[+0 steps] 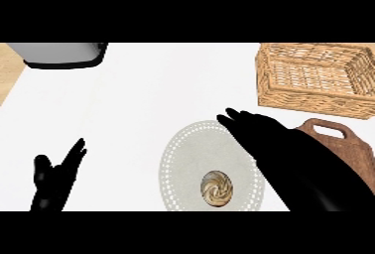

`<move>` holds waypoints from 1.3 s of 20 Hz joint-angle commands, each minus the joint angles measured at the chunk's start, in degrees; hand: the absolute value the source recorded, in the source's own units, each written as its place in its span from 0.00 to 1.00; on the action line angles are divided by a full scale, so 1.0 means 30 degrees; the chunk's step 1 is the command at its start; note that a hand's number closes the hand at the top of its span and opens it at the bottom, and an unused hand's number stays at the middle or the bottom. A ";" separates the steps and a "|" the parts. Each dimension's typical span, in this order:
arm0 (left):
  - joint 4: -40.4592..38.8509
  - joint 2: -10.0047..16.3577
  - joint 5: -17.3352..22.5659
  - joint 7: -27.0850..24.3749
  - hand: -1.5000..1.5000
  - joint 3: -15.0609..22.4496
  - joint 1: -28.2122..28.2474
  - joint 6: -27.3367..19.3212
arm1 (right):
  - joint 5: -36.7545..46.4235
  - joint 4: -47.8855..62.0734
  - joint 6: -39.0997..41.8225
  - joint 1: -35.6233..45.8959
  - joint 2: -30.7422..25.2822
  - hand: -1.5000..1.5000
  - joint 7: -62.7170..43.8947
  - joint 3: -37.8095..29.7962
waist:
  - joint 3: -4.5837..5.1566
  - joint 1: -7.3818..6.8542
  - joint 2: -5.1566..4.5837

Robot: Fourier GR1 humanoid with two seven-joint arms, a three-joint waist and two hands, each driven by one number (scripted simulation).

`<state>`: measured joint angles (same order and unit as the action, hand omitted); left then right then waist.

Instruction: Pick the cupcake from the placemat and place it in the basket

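A cupcake (pixel 217 188) with swirled brown frosting sits on the near part of a round pale grey placemat (pixel 190 149). A woven wicker basket (pixel 316 94) stands at the far right of the white counter. My right hand (pixel 253 130) hovers over the placemat's right side, fingers straight and pointing away, beyond and to the right of the cupcake, holding nothing. At the lower left my left hand (pixel 55 178) rests open with its fingers up, well away from the placemat.
A brown wooden cutting board (pixel 351 154) with a handle lies right of the placemat, partly hidden by my right forearm. A grey appliance (pixel 62 53) sits at the far left corner. A wooden strip shows along the counter's left edge.
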<state>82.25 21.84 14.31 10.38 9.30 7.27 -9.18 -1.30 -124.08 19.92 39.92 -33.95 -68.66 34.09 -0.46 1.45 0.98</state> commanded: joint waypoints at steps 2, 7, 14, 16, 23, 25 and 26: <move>-0.0835 0.0016 0.0155 -0.0018 0.50 0.0192 0.1058 0.0837 | 0.1565 -0.0362 -0.1188 -0.0163 0.1284 0.00 -0.4219 0.1327 | 0.0201 -0.0367 -0.0194; -0.0569 -0.0041 0.0132 0.1329 0.50 -0.0137 -0.0263 0.0485 | 0.3145 0.0942 -0.0975 -0.1016 0.1822 0.00 -0.3238 0.2499 | 0.0181 -0.0348 -0.0259; 0.0404 -0.0329 -0.0077 0.2174 0.50 0.0149 0.0314 0.0191 | 0.5526 0.1444 -0.1500 -0.3276 0.2293 0.00 -0.2790 0.4705 | 0.0164 -0.0340 -0.0214; -0.0256 -0.0602 -0.0379 0.0984 0.50 0.0103 -0.0027 0.0480 | 0.6578 0.2955 -0.2003 -0.3693 0.2883 0.00 -0.1396 0.4754 | 0.0168 -0.0430 -0.0302; -0.0073 -0.0378 -0.0086 0.1682 0.50 -0.0492 0.0177 0.1004 | 0.8834 0.3133 -0.2196 -0.5383 0.3290 0.00 -0.0001 0.5106 | 0.0156 -0.0454 -0.0293; -0.0457 -0.0879 -0.0597 0.1726 0.50 -0.0180 -0.0098 0.0600 | 0.8910 0.3239 -0.1641 -0.5499 0.3461 0.00 -0.0026 0.4863 | 0.0160 -0.0419 -0.0300; -0.0475 -0.1442 -0.0792 0.1497 0.50 0.0199 -0.0366 0.0381 | 0.9798 0.5795 -0.2192 -0.4508 0.5178 0.00 0.0263 0.5401 | 0.0166 -0.0576 -0.0341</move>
<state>83.27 20.24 12.44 13.41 8.07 6.15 -7.63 24.14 -112.50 13.35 25.26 -23.80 -62.31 48.60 -0.53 0.05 0.41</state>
